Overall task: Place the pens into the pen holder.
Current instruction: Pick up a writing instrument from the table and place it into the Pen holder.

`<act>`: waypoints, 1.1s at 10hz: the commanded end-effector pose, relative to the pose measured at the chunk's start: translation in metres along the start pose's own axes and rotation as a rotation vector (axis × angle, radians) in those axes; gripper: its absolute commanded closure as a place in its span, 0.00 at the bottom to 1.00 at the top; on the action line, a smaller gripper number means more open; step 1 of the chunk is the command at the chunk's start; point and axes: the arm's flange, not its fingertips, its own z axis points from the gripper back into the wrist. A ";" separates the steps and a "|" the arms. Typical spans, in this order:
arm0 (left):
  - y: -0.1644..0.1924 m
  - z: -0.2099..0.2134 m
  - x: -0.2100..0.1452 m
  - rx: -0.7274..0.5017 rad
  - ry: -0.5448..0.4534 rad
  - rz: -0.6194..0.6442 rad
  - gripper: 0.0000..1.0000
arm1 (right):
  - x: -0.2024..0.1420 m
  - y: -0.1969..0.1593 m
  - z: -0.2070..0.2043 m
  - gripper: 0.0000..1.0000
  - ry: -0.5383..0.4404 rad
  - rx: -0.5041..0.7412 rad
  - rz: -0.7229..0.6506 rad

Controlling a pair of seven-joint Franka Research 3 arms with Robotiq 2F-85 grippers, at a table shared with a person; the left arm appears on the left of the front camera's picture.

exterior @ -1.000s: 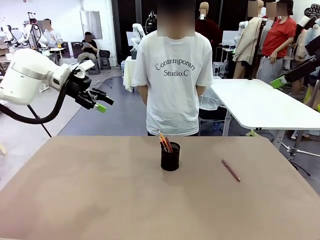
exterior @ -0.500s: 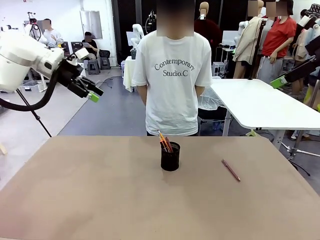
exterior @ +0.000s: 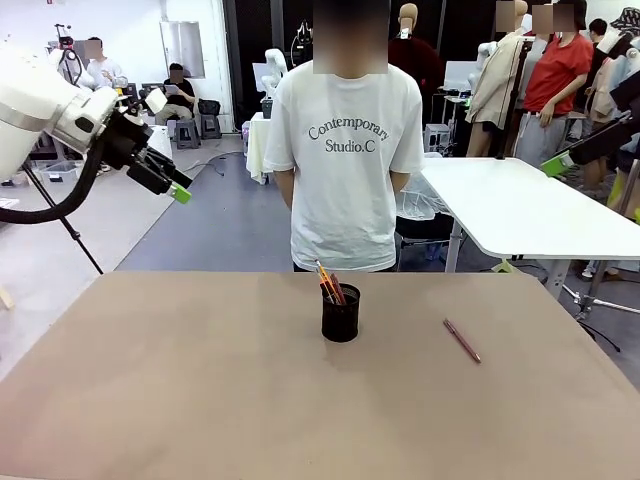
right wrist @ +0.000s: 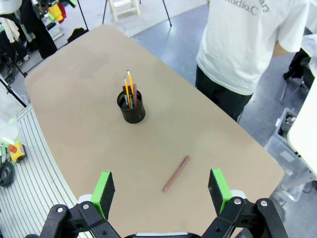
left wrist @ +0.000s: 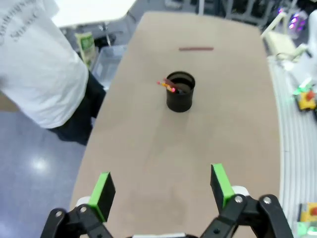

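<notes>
Front view: a black mesh pen holder (exterior: pixel 341 318) stands near the middle of the brown bench (exterior: pixel 150 380), directly in front of a person (exterior: pixel 345 150) in a white T-shirt at the far edge. A yellow-orange pencil (exterior: pixel 322 274) and a pen with a reddish end (exterior: pixel 337 293) stick out of the pen holder, tilted toward the robot's left. A dark red pen (exterior: pixel 462 341) lies flat on the bench to the robot's right of the pen holder, well apart from it and angled across the surface.

The left gripper (exterior: pixel 172 187) hangs high beyond the bench's far-left corner, green fingertips pointing down and inward. From the left wrist camera, the left gripper (left wrist: pixel 162 191) has its jaws spread wide with nothing between them. The pen holder (left wrist: pixel 180 93) shows farther off, and the dark red pen (left wrist: pixel 196 48) lies beyond it.

From the right wrist camera, the right gripper (right wrist: pixel 161 191) is likewise spread wide and empty, raised well above the bench. The dark red pen (right wrist: pixel 176 173) lies in line with the gap between its fingers, and the pen holder (right wrist: pixel 132 110) stands farther along the bench.
</notes>
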 end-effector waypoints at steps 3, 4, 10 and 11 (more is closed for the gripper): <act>-0.011 0.006 0.003 0.022 0.013 0.004 0.00 | 0.002 0.000 0.000 0.00 -0.021 0.008 0.004; -0.011 0.006 0.003 0.022 0.013 0.004 0.00 | 0.002 0.000 0.000 0.00 -0.021 0.008 0.004; -0.011 0.006 0.003 0.022 0.013 0.004 0.00 | 0.043 0.000 -0.103 0.00 0.281 -0.190 -0.176; -0.011 0.006 0.003 0.022 0.013 0.004 0.00 | 0.047 -0.006 -0.124 0.00 0.319 -0.225 -0.209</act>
